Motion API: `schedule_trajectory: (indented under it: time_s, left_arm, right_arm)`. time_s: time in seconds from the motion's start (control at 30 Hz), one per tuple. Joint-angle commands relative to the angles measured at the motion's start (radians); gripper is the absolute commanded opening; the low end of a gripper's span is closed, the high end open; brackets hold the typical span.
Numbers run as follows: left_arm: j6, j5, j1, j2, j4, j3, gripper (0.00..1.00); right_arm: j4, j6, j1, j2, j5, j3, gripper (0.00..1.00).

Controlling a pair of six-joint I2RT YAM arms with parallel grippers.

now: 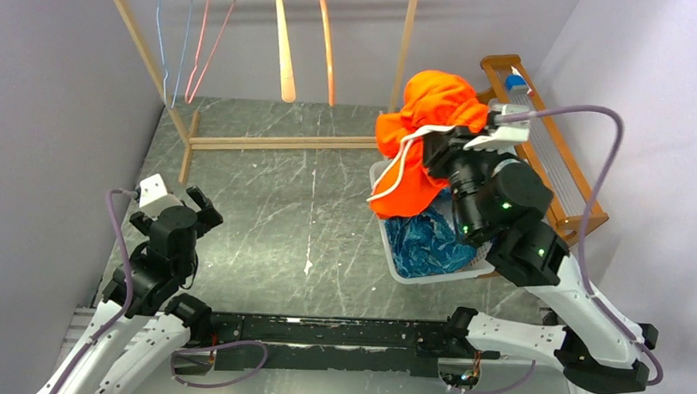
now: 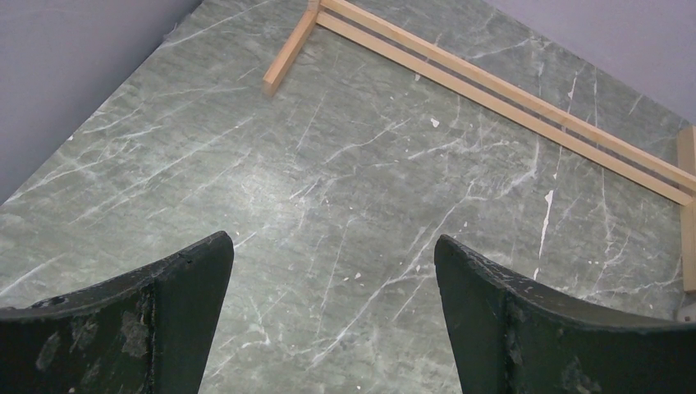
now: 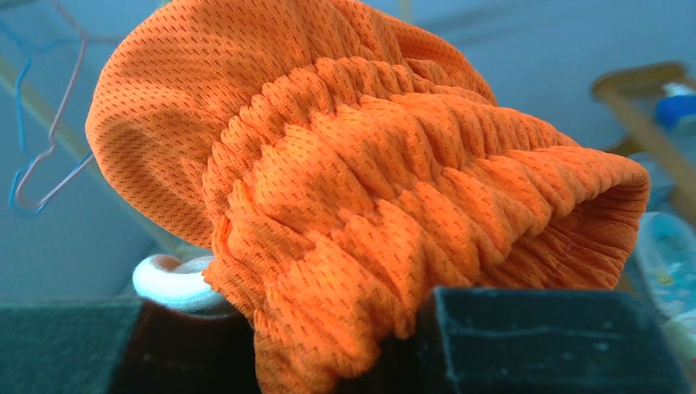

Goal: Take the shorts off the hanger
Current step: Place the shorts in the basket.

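The bright orange shorts (image 1: 430,119) hang bunched in the air over a white basket (image 1: 412,277) at the right. My right gripper (image 1: 442,148) is shut on their gathered waistband (image 3: 369,189), which fills the gap between the fingers; the white cord (image 3: 172,283) loops at the left finger. A blue patterned pair of shorts (image 1: 432,241) lies in the basket. Bare hangers hang from the rack at the back: a blue wire one (image 1: 170,38), a pink wire one (image 1: 212,31) and two wooden ones (image 1: 285,52). My left gripper (image 1: 174,209) stands open and empty over the table (image 2: 332,254).
The wooden base rail of the hanger rack (image 1: 276,143) lies across the back of the marbled table (image 1: 308,222). A slatted wooden stand (image 1: 555,162) leans at the far right behind the basket. Grey walls close in on both sides.
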Motion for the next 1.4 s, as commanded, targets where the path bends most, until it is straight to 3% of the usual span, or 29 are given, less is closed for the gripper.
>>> schedule_trajectory:
  time_s: [0.0,0.13,0.23,0.4,0.67,0.9,1.13,1.3,1.33,1.37]
  left_arm:
    - [0.005,0.006,0.004,0.01,0.003,0.023,0.96]
    - [0.005,0.007,0.003,0.012,0.003,0.023,0.96]
    - [0.009,0.008,0.003,0.013,0.007,0.021,0.96]
    - [0.011,0.012,0.003,0.016,0.009,0.021,0.96]
    - [0.037,0.034,0.003,0.031,0.035,0.013,0.96]
    - [0.019,0.033,0.002,0.046,0.011,0.026,0.96]
    - [0.02,0.029,0.002,0.019,0.014,0.02,0.95]
    - [0.024,0.036,0.003,0.019,0.018,0.02,0.95]
    - [0.024,0.036,0.003,0.022,0.018,0.02,0.95]
    - [0.024,0.034,0.004,0.025,0.016,0.021,0.95]
  right_arm:
    - [0.082,-0.202,-0.002,0.017,0.182,0.077,0.02]
    - [0.073,-0.293,-0.003,0.057,0.313,0.104,0.0]
    - [0.116,-0.33,-0.004,0.037,0.367,0.025,0.0]
    - [-0.049,-0.105,-0.046,-0.013,0.461,-0.173,0.0]
    - [-0.294,0.302,-0.372,0.06,0.033,-0.431,0.0]
    - [-0.192,0.413,-0.635,0.128,-0.217,-0.634,0.0]
    - [-0.086,0.47,-0.674,0.22,-0.415,-0.759,0.15]
    - [-0.16,0.45,-0.673,0.177,-0.349,-0.682,0.19]
    - [-0.172,0.439,-0.674,0.15,-0.337,-0.666,0.22]
    - [-0.183,0.431,-0.674,0.125,-0.325,-0.651,0.33]
